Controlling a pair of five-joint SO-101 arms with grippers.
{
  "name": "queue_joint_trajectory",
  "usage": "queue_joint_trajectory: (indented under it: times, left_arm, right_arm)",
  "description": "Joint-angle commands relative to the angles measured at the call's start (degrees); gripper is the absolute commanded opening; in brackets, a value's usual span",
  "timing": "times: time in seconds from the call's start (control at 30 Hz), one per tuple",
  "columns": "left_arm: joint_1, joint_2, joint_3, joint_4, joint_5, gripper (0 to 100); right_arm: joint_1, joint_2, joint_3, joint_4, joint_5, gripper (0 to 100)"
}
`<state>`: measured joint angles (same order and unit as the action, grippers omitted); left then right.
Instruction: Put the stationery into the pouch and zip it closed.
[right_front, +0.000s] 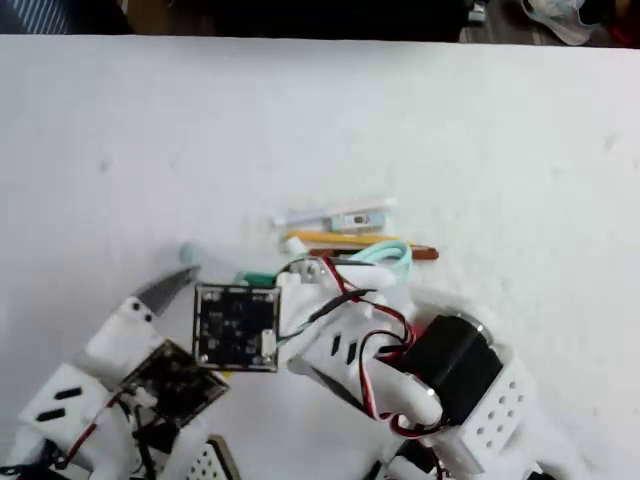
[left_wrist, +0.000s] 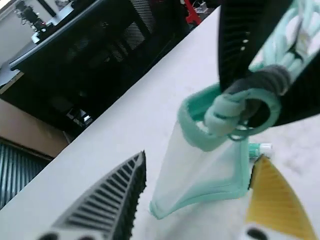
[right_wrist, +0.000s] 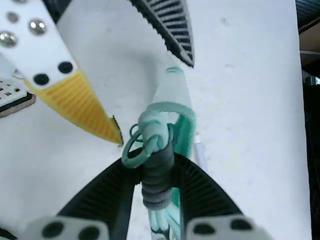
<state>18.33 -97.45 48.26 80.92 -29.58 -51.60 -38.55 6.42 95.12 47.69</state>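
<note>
From above, the pouch (right_front: 390, 252) is nearly all hidden under the right arm (right_front: 450, 375); just its teal loop, some teal edge and its pale end peek out. The pens (right_front: 335, 218), well in from the table's (right_front: 500, 130) far edge, are blurred but can be told apart by colour, the nearest partly covered.

Bright, even light with glare across the white table (right_front: 300, 120), faint soft shadows, dark room (left_wrist: 75, 60) beyond.

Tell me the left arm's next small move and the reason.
Probably close the left pincer on the free end of the pouch. Its fingers stand open either side of the pouch, while the right pincer is shut on the zip cord, so a second hold would steady the pouch for working the zip.
</note>
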Motion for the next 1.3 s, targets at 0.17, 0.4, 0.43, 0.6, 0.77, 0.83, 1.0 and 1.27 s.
queue_joint_trajectory:
  times: [0.17,0.4,0.43,0.6,0.77,0.83,1.0,1.27]
  left_arm:
    - [4.88,0.13,7.3,-12.13,-0.09,34]
    - [6.29,0.04,11.34,-15.38,1.76,34]
    - [6.9,0.04,12.04,-16.0,2.2,34]
    - [7.16,0.04,16.18,-19.34,2.73,34]
    - [7.16,0.04,16.53,-19.25,2.81,26]
    - [7.16,0.04,16.53,-19.69,2.81,18]
    - [7.16,0.04,16.88,-26.2,2.81,2]
    - [4.97,0.31,16.97,-32.26,20.48,2]
  right_arm:
    - [-0.04,-6.55,1.23,0.04,8.88,1.7]
    - [0.04,-10.07,3.69,-1.54,11.25,1.6]
    - [0.04,-10.07,4.04,-2.59,10.99,1.6]
    - [0.13,-10.59,4.22,-5.32,10.9,1.6]
    - [5.05,-10.59,4.22,-9.01,6.33,1.6]
    - [6.99,-10.59,4.22,-10.95,4.04,1.6]
    - [7.43,-10.59,4.13,-14.02,-0.53,1.6]
    - [7.52,-10.15,4.13,-20.09,-12.48,1.6]
